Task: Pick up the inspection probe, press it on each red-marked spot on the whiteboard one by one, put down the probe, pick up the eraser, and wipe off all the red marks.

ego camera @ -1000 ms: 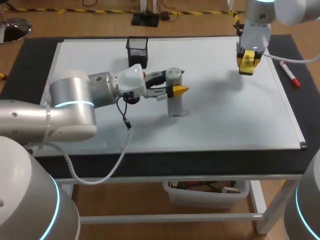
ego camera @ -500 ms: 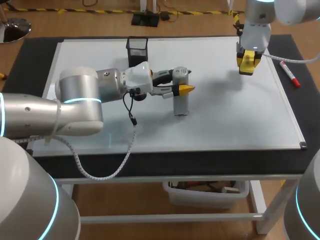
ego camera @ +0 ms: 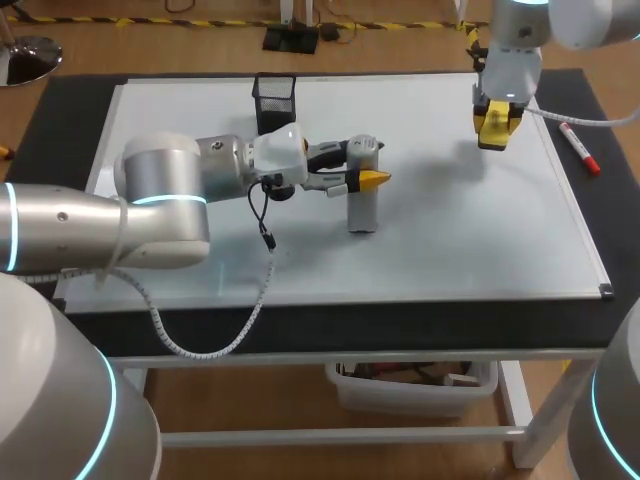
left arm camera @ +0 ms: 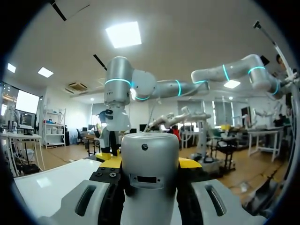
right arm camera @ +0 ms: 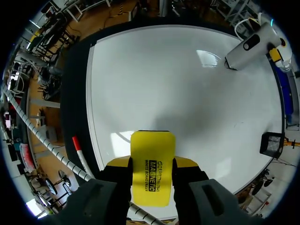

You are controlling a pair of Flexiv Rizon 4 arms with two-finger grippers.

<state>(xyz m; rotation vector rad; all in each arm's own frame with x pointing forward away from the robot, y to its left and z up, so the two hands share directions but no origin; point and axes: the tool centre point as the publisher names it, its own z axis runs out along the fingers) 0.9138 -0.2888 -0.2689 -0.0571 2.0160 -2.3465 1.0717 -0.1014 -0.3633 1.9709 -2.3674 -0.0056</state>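
Whiteboard (ego camera: pixel 450 240) — probe (ego camera: pixel 362 208) upright, clamped in left pincer (ego camera: pixel 368 178); right pincer (ego camera: pixel 497 126) grips eraser (right arm camera: pixel 152 168).

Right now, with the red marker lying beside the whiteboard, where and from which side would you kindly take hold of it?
Take the red marker at mid-barrel, coming straight down from above and closing across its thin width. It lies flat and slanted on the dark mat, just off the whiteboard frame, so both long sides look free while its ends offer little to pinch.
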